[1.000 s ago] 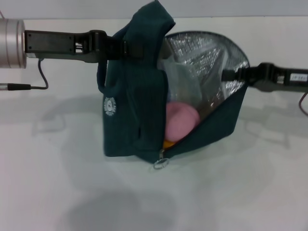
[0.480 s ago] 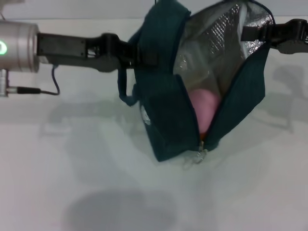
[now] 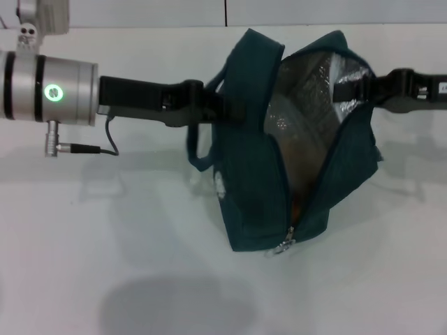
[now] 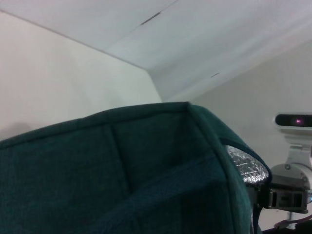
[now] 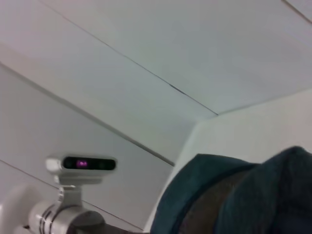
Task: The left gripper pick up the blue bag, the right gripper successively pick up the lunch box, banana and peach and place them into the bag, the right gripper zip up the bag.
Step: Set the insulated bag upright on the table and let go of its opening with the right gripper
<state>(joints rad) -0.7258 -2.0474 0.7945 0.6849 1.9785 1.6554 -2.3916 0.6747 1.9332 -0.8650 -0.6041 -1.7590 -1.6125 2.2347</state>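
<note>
The blue bag (image 3: pixel 255 174) hangs in mid-view above the white table (image 3: pixel 105 230). My left gripper (image 3: pixel 213 106) comes in from the left and is shut on the bag's handle side. From the right, my right gripper (image 3: pixel 351 87) is shut on the far rim of the bag's mouth. The mouth is a narrow open slit showing silver foil lining (image 3: pixel 307 84). A small orange patch of the banana (image 3: pixel 297 207) shows low in the slit. The lunch box and peach are hidden inside. The ring zip pull (image 3: pixel 284 246) hangs at the bag's lower end. Teal fabric (image 4: pixel 122 170) fills the lower half of the left wrist view.
A cable (image 3: pixel 112 139) loops under the left arm's silver section (image 3: pixel 49 91). The table's back edge meets the wall (image 3: pixel 140 14) behind the bag. The left arm's wrist camera (image 5: pixel 83 163) shows in the right wrist view beyond the bag's fabric (image 5: pixel 234 195).
Both arms carried the bag to the right and then down a little. The bag's mouth has narrowed, and the pink peach no longer shows.
</note>
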